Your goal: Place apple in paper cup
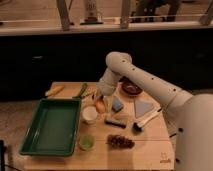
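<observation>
The apple (101, 105), small and orange-red with a yellowish patch, sits between the fingers of my gripper (100, 102), just above and to the right of the paper cup. The paper cup (90, 115) is short and white and stands on the wooden table (70, 162) beside the green tray. My white arm reaches in from the right and bends down over the table's middle. The gripper is shut on the apple, which hangs close over the cup's right rim.
A green tray (52, 127) fills the table's left. A translucent green cup (86, 142) stands in front of the paper cup. A brown pinecone-like cluster (120, 141), a dark brush (116, 122), a blue sponge (117, 104), a dark bowl (131, 89) and a grey wedge (145, 106) lie to the right.
</observation>
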Robot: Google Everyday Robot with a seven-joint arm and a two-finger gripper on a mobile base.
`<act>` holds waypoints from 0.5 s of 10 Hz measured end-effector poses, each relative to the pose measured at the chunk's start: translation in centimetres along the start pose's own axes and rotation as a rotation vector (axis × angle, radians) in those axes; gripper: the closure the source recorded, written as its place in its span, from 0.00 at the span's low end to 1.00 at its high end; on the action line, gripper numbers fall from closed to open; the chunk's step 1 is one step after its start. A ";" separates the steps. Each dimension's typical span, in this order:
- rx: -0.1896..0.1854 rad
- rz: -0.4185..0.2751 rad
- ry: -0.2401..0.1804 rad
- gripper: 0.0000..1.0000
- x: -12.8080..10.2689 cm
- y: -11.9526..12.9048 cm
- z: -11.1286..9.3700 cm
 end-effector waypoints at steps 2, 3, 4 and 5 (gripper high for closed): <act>-0.022 -0.053 -0.017 0.95 -0.8 -1.5 0.7; -0.030 -0.065 -0.021 0.95 -0.9 -1.7 0.8; -0.041 -0.085 -0.025 0.95 -1.2 -2.0 1.1; -0.052 -0.111 -0.029 0.95 -1.7 -2.6 1.5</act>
